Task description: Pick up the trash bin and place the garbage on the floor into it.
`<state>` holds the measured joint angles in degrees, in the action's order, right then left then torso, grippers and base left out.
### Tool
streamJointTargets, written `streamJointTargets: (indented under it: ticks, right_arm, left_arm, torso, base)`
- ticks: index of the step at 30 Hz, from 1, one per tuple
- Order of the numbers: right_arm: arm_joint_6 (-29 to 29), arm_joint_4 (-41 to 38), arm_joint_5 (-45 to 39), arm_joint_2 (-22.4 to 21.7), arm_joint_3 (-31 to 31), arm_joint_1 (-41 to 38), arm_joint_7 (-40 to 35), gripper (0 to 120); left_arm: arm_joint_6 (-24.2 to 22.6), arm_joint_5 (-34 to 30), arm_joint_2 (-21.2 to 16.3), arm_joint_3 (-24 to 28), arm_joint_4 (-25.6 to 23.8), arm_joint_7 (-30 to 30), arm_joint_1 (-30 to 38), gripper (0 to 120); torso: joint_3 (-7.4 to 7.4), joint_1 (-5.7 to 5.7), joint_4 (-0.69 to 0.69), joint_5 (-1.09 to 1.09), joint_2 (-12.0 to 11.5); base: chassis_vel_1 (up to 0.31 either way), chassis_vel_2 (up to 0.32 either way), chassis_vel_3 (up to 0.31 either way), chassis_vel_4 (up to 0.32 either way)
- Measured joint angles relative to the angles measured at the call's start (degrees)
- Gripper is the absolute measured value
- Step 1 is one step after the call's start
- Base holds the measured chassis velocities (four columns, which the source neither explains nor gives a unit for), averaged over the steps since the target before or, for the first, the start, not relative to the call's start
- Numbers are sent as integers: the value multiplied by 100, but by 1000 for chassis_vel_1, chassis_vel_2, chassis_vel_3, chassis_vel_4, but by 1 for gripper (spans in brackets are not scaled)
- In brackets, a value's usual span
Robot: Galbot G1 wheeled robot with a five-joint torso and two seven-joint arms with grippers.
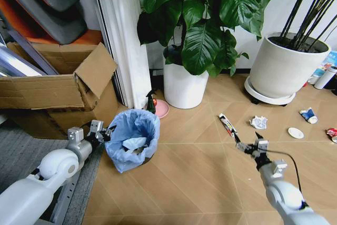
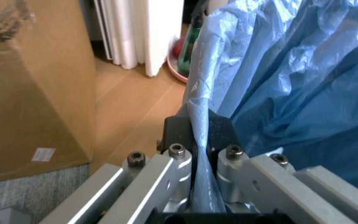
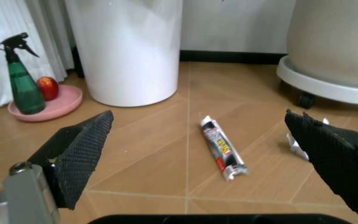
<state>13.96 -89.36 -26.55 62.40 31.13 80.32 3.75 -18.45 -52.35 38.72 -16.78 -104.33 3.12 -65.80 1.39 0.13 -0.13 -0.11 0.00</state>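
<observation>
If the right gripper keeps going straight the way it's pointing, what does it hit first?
Most likely the tall white plant pot or the wall, beyond the printed wrapper on the floor, which lies between the open fingers of the right gripper. Depth is uncertain.

The thin, crinkled light-blue plastic liner of the small round trash bin (image 1: pixel 132 136) looks faintly glossy and creased; a fold of it is pinched between the brushed-metal fingers (image 2: pixel 177 173) of the left hand (image 2: pixel 204 140), whose bolts are shiny. The right hand (image 3: pixel 210 154), spread wide, carries matt black pads (image 3: pixel 82 144) with a rough, knurled texture. The light brown wood-look floor (image 1: pixel 200 177) is smooth with a soft sheen. The flattened printed wrapper (image 3: pixel 223 148) looks glossy, the crumpled white paper wad (image 1: pixel 258 122) matt. The tall white plant pot (image 3: pixel 126 46) is smooth.
</observation>
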Motion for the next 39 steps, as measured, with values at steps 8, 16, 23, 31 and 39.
streamJointTargets:
  ticks: [8, 16, 23, 31, 39]
  right_arm:
    - [90, 5, 52, 321, 82, 135, 287, 100]
    - [92, 23, -4, 402, 148, 181, 452, 100]
    - [112, 83, -87, 412, 216, 207, 609, 100]
    - [125, 129, -132, 398, 228, 206, 675, 100]
    - [147, 172, -146, 369, 236, 208, 725, 100]
  left_arm:
    - [24, 105, 112, -322, -158, -25, -425, 0]
    - [35, 189, 195, -407, -228, -29, -638, 0]
    - [46, 232, 221, -409, -260, -33, -713, 0]
    - [49, 251, 229, -403, -263, -33, -729, 0]
    - [53, 254, 244, -369, -264, -32, -715, 0]
  torso:
    - [0, 0, -1, 0, 0]
    - [1, 0, -2, -1, 0]
    - [1, 1, -2, 0, 0]
    - [1, 0, -1, -1, 0]
    - [1, 0, -3, 0, 0]
  base:
    - [0, 0, 0, 0]
    - [0, 0, 0, 0]
    - [0, 0, 0, 0]
    - [-7, -5, 9, 5]
    - [-125, -49, 125, 47]
